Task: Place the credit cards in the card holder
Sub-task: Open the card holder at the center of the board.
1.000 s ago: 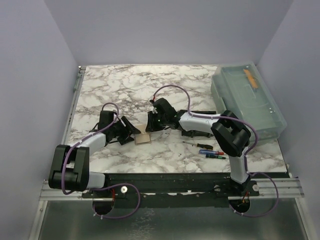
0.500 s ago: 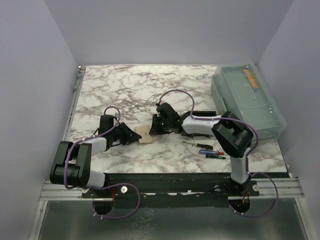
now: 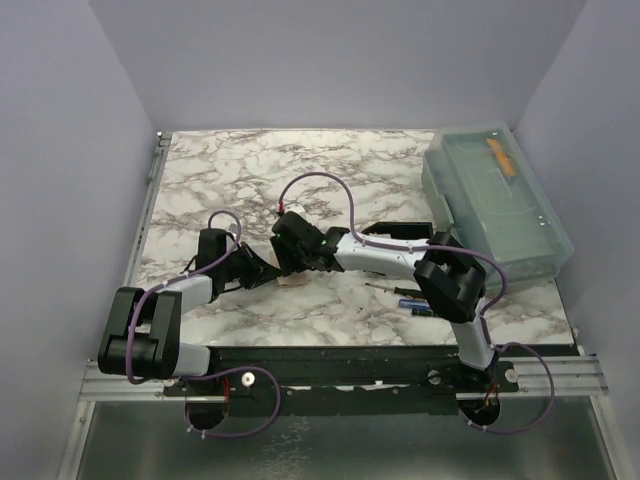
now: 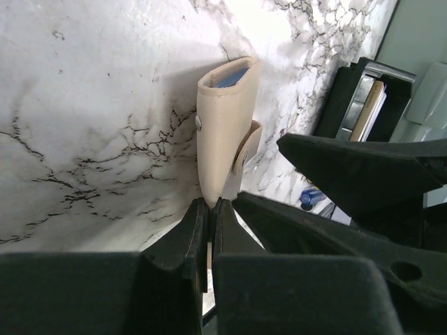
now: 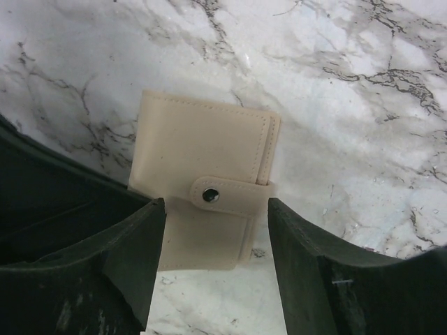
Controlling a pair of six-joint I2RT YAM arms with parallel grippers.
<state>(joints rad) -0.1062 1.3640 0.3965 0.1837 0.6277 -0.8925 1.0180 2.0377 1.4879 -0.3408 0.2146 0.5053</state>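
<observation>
The card holder [image 5: 202, 160] is a beige folded wallet with a snap strap, lying on the marble; it barely shows under the arms in the top view [image 3: 291, 281]. A light blue credit card [image 4: 232, 77] peeks out of its far end. My left gripper [image 4: 211, 204] is shut on the holder's near edge [image 4: 222, 132]. My right gripper [image 5: 216, 209] is open above the holder, one finger on each side and no contact visible. A tan credit card [image 4: 368, 112] stands in a black tray [image 4: 342, 98] beyond.
The right arm's black fingers [image 4: 363, 167] cross close to the left gripper [image 3: 268, 270]. The black tray [image 3: 400, 232] sits mid-right. Small screwdrivers [image 3: 418, 302] lie near the front right. A large translucent lidded bin [image 3: 495, 200] fills the back right.
My left gripper has shut on the card holder's edge. My right gripper has let go, opened wide and swung left over the holder.
</observation>
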